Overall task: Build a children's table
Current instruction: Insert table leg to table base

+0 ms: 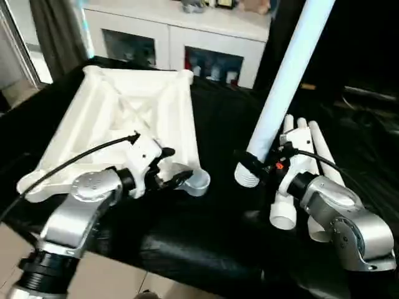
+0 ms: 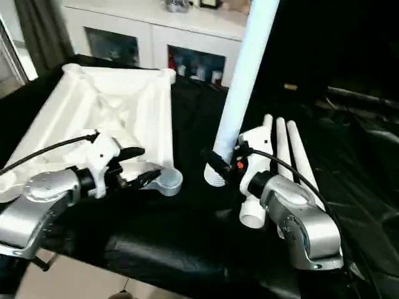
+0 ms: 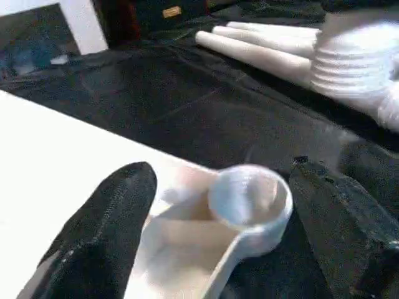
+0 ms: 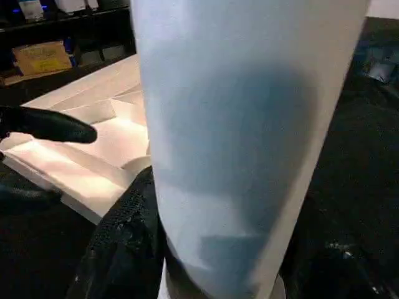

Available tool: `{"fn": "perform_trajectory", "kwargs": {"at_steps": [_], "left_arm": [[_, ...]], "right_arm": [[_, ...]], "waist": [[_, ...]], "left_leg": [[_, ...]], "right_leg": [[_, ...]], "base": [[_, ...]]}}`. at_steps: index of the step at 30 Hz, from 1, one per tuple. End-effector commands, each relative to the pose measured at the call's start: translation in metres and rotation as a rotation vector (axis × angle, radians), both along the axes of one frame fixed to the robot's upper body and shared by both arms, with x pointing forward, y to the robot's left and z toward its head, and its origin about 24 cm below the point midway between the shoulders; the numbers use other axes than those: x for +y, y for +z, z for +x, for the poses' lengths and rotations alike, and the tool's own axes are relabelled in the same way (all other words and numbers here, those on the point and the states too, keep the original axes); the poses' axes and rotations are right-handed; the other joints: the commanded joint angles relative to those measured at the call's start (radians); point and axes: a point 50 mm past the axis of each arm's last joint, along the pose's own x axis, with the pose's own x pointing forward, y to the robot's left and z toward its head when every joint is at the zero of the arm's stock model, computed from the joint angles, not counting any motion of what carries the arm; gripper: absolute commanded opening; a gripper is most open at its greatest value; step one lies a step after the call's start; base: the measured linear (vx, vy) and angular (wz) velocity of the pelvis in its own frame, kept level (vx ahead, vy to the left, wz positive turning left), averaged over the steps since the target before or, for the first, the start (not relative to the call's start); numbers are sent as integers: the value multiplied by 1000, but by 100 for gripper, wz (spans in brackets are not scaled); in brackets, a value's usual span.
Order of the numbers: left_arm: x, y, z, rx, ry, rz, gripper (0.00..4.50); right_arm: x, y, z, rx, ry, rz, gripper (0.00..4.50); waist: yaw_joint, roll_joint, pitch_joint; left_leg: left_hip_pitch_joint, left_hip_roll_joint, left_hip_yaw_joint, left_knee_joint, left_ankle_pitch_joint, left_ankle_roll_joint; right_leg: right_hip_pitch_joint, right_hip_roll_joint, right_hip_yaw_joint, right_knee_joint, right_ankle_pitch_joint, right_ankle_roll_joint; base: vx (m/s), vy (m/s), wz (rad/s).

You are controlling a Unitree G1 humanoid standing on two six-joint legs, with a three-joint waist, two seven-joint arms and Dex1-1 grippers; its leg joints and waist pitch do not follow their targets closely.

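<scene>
Large white plastic ribbed tabletop [image 1: 124, 118] lies underside up on black-draped worktop [image 1: 206, 243], left side; no legs fitted yet, judging by bare sockets. Left gripper [image 1: 169, 167] fingers spread wide, straddling round near-corner socket [image 3: 249, 198], gripping nothing. Right gripper [image 1: 259, 167] clamped on long white tube leg [image 1: 283, 81] w/ threaded end [image 1: 247, 176] down, near socket, not in. Three more white tube legs [image 2: 283, 149] wait at worktop's right side. So approx. first of four insertions pending.
</scene>
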Motion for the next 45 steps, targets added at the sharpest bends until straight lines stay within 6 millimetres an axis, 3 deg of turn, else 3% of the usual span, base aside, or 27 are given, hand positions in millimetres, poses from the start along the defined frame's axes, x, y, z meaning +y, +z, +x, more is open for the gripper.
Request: {"fn": "perform_trajectory", "kwargs": {"at_steps": [1, 2, 4, 8, 10, 11, 13, 14, 15, 17, 20, 22, 23, 24, 26, 27, 28, 29, 30, 34, 38, 39, 40, 45], "left_arm": [[-1, 4, 4, -14, -42, 35, 438], [1, 6, 6, -21, -48, 52, 446], [4, 7, 7, -21, -60, 75, 446], [9, -3, 4, 60, -174, 163, 446], [9, -6, 4, 80, -197, 166, 446], [9, -9, 7, 98, -212, 163, 420], [8, -11, 8, 121, -236, 149, 409], [8, -11, 8, 127, -243, 144, 385], [8, -11, 8, 127, -243, 144, 373], [9, -15, 10, 151, -270, 161, 373], [12, -19, 14, 151, -273, 200, 331], [14, -19, 16, 159, -278, 211, 323], [16, -19, 16, 168, -288, 216, 319], [17, -19, 17, 173, -293, 220, 313], [17, -19, 17, 178, -299, 223, 301], [18, -19, 19, 189, -303, 228, 286], [20, -21, 21, 199, -302, 242, 279], [21, -22, 21, 209, -303, 250, 274], [21, -24, 22, 217, -303, 256, 268], [19, -27, 26, 218, -288, 263, 232], [16, -27, 31, 215, -293, 265, 198], [16, -27, 32, 216, -294, 269, 194], [16, -27, 35, 217, -294, 273, 171], [19, -27, 36, 235, -297, 281, 126]], "right_arm": [[0, 4, 3, -13, 10, 3, 192], [1, 4, 3, -13, 13, 3, 192], [1, 4, 2, -12, 15, 4, 192], [1, 2, 1, -5, 23, 6, 192], [2, 1, 1, -1, 27, 9, 192], [2, 0, 0, 2, 30, 11, 192], [3, -1, 0, 5, 34, 12, 192], [3, -1, 0, 5, 35, 11, 192], [3, -1, 0, 5, 35, 11, 192], [3, -1, -2, 8, 41, 8, 192], [3, 0, -4, 9, 43, 7, 192], [3, 1, -5, 10, 45, 8, 192], [3, 1, -6, 10, 48, 9, 192], [3, 2, -6, 11, 49, 9, 192], [3, 2, -6, 11, 51, 10, 192], [3, 1, -7, 11, 53, 9, 192], [4, -1, -7, 11, 52, 7, 192], [5, -2, -7, 10, 49, 6, 192], [5, -3, -7, 9, 47, 4, 192], [7, -1, -9, 7, 37, 28, 192], [8, -1, -10, 19, 49, 42, 192], [9, -2, -10, 22, 54, 42, 192], [11, -2, -9, 26, 64, 43, 192], [13, 0, -7, 21, 78, 39, 192]], "waist": [[-8, 16, -43], [-9, 16, -42], [-9, 12, -44], [-13, -1, -58], [-15, 0, -63], [-14, 1, -65], [-13, -3, -69], [-12, -7, -73], [-13, -8, -69], [-12, -7, -62], [-10, -5, -56], [-13, -4, -56], [-14, -4, -56], [-13, 4, -55], [-12, 2, -56], [-8, 21, -57], [-9, 18, -58], [-8, 23, -58], [-8, 18, -59], [-6, 19, -63], [-5, -1, -60], [-3, 5, -59], [-4, 1, -58], [-4, 2, -59]], "left_leg": [[23, 80, -37, -85, -314, -1], [28, 80, -37, -88, -350, -19], [25, 73, -33, -87, -341, -28], [18, 73, -22, -82, -178, -15], [16, 70, -17, -76, -113, -1], [13, 69, -15, -73, -76, 10], [10, 65, -11, -66, -27, 25], [1, 63, -12, -61, 17, 38], [0, 62, -10, -62, 4, 40], [-2, 57, -7, -64, -63, 39], [5, 60, -7, -69, -129, 21], [6, 64, -11, -72, -150, 9], [7, 67, -13, -74, -160, 3], [8, 66, -12, -74, -174, -3], [9, 67, -13, -74, -178, -8], [9, 67, -16, -74, -182, -14], [10, 66, -15, -74, -192, -18], [10, 64, -14, -73, -191, -17], [8, 64, -13, -72, -183, -14], [3, 67, -15, -71, -157, -6], [1, 65, -11, -70, -144, 12], [2, 65, -12, -70, -143, 12], [1, 67, -13, -72, -146, 11], [3, 67, -12, -71, -135, 10]], "right_leg": [[26, -154, 84, -115, -408, 51], [27, -162, 84, -110, -412, 32], [29, -170, 92, -105, -403, 12], [29, -168, 104, -64, -180, -42], [30, -171, 106, -50, -87, -73], [32, -172, 107, -44, -35, -85], [33, -171, 108, -34, 30, -98], [33, -170, 111, -21, 110, -115], [32, -170, 112, -23, 104, -120], [34, -173, 114, -40, 4, -108], [29, -169, 113, -60, -173, -60], [29, -168, 112, -64, -210, -48], [27, -170, 113, -63, -215, -48], [25, -170, 114, -67, -223, -48], [25, -172, 115, -65, -216, -58], [26, -174, 115, -61, -207, -65], [26, -170, 114, -63, -182, -72], [26, -170, 115, -63, -176, -74], [29, -171, 115, -61, -162, -78], [33, -175, 115, -54, -125, -90], [32, -177, 114, -60, -160, -82], [31, -177, 113, -61, -178, -76], [30, -176, 113, -61, -184, -71], [29, -178, 115, -58, -174, -70]], "base": [[6, 71, -3], [6, 71, -3], [25, 65, -2], [18, 29, -1], [51, 22, 3], [50, 16, 3], [0, 0, 0], [0, 0, 0], [0, 0, 0], [0, 0, 0], [0, 0, 0], [0, 0, 0], [0, 0, 0], [0, 0, 0], [0, 0, 0], [0, 0, 0], [0, 0, 0], [0, 0, 0], [0, 0, 0], [0, 0, 0], [0, 0, 0], [0, 0, 0], [0, 0, 0], [0, 0, 0]]}}
